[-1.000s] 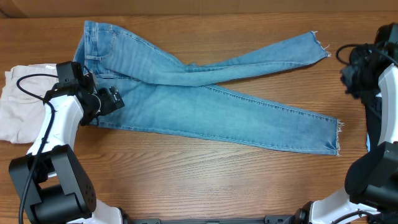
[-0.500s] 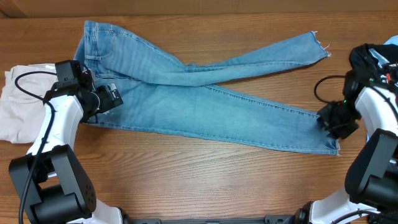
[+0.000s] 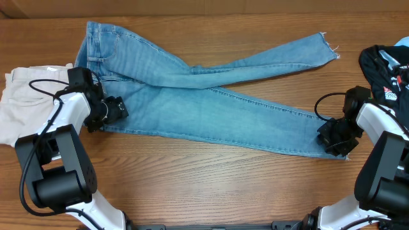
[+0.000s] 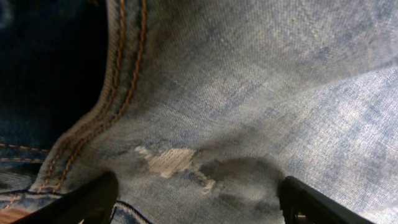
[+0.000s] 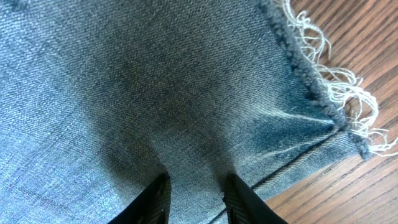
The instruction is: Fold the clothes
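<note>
On the brown wooden table, one pair of light-blue denim jeans is laid flat across the middle, its two long legs crossing and running rightward to frayed hems. At the near corner of the nearer leg's hem the right gripper is set down, its jaws part open with flat denim lying between them. At the left end of the jeans, on their near edge below the waistband, the left gripper is pressed onto the cloth beside an orange-stitched seam, its jaws spread wide. One pair of cream-white trousers is seen left of the jeans, and one black garment with white printing right of them, beyond the farther hem. Since half a second earlier the right gripper has been brought from just off the hem onto it, while the jeans are unchanged.
</note>
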